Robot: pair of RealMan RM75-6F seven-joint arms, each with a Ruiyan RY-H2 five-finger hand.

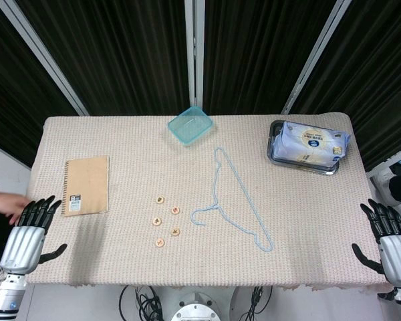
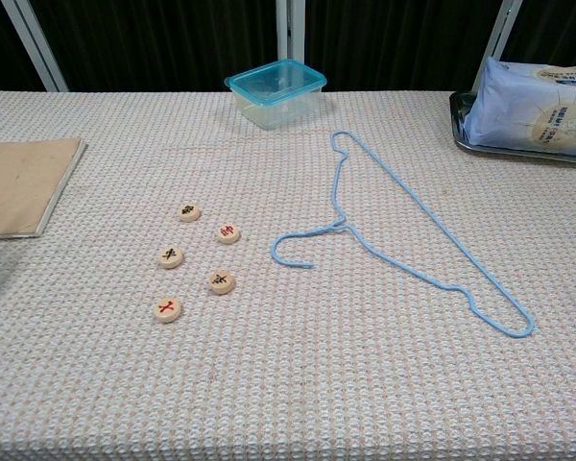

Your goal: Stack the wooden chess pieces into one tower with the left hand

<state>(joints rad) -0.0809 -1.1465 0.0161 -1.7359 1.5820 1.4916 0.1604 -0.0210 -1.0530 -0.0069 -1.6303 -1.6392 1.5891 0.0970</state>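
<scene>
Stacking not yet begun: five wooden chess pieces (image 2: 195,260) are lying flat and separate, none on another, in a loose cluster left of centre on the worktop (image 1: 120,267), toward its near edge, so the whole tower is remaining to be built. Left hand (image 1: 28,234) is hovering at the worktop's near-left corner, well apart from the pieces, fingers (image 1: 41,208) spread and holding nothing. Right hand (image 1: 391,239) is sitting off the near-right corner, likewise spread and empty.
</scene>
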